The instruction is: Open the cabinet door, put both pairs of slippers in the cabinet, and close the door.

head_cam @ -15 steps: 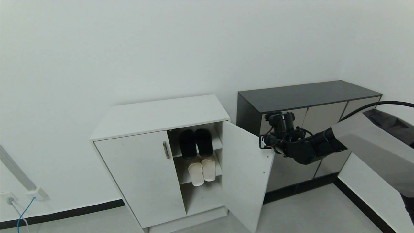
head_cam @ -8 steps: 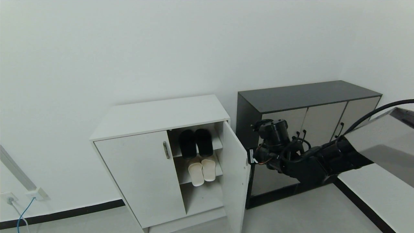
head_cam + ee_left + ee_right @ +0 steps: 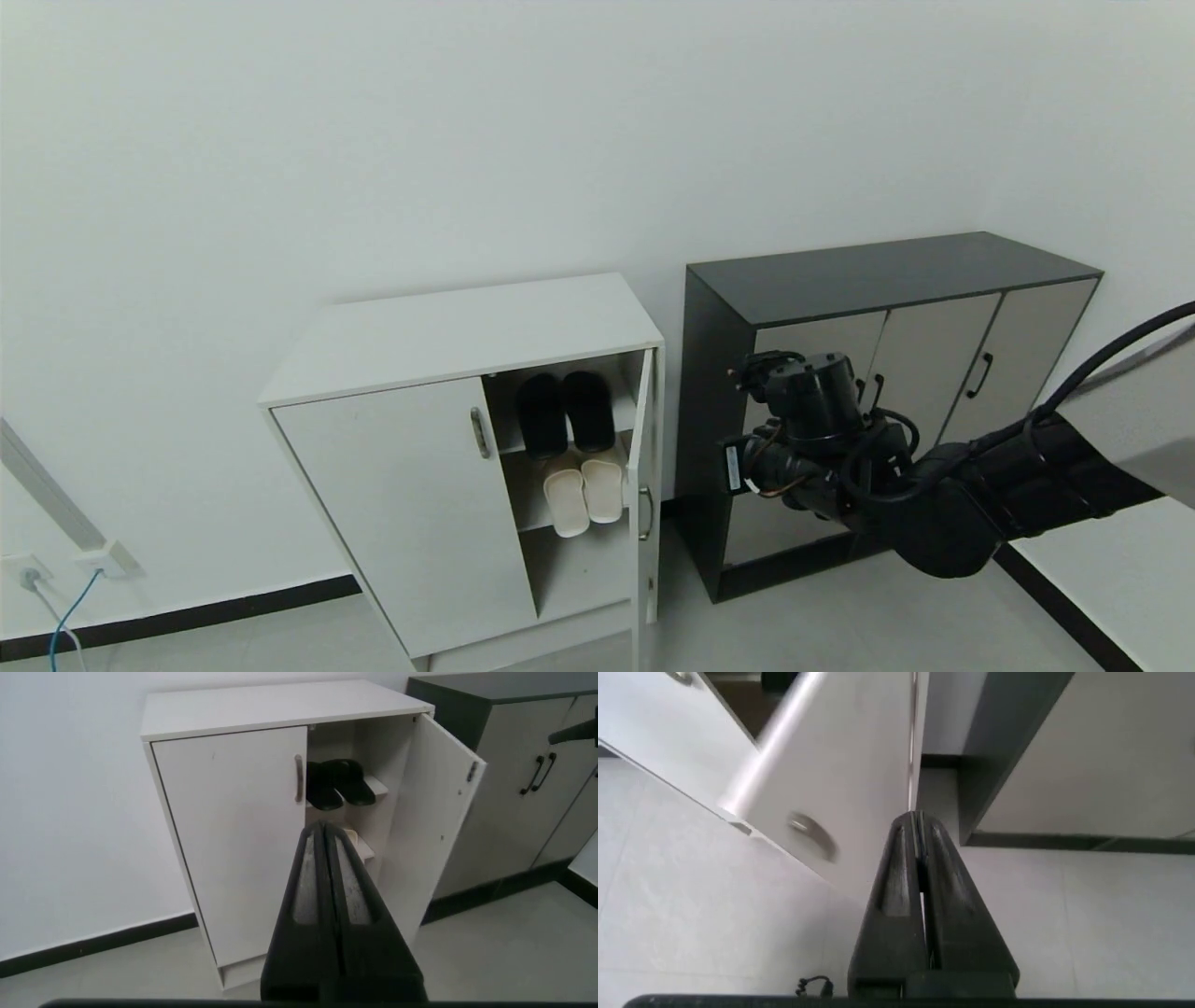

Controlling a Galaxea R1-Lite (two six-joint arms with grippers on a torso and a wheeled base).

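Observation:
The white cabinet (image 3: 467, 331) stands against the wall, its left door shut. Its right door (image 3: 642, 485) is ajar and shows nearly edge-on in the head view. Inside, black slippers (image 3: 565, 411) lie on the upper shelf and white slippers (image 3: 583, 490) on the shelf below. My right gripper (image 3: 918, 823) is shut, empty, and clear of the door's outer face (image 3: 840, 775), to its right. My left gripper (image 3: 323, 835) is shut and empty, well back from the cabinet front (image 3: 234, 831). The left wrist view shows the black slippers (image 3: 341, 779) too.
A dark cabinet (image 3: 887, 275) with grey doors stands right of the white one, a narrow gap between them. A wall socket with a blue cable (image 3: 56, 597) sits low at the left. Grey floor (image 3: 887, 625) lies in front of both cabinets.
The right door has swung from wide open to nearly edge-on, toward the cabinet. My right arm has moved left along with it.

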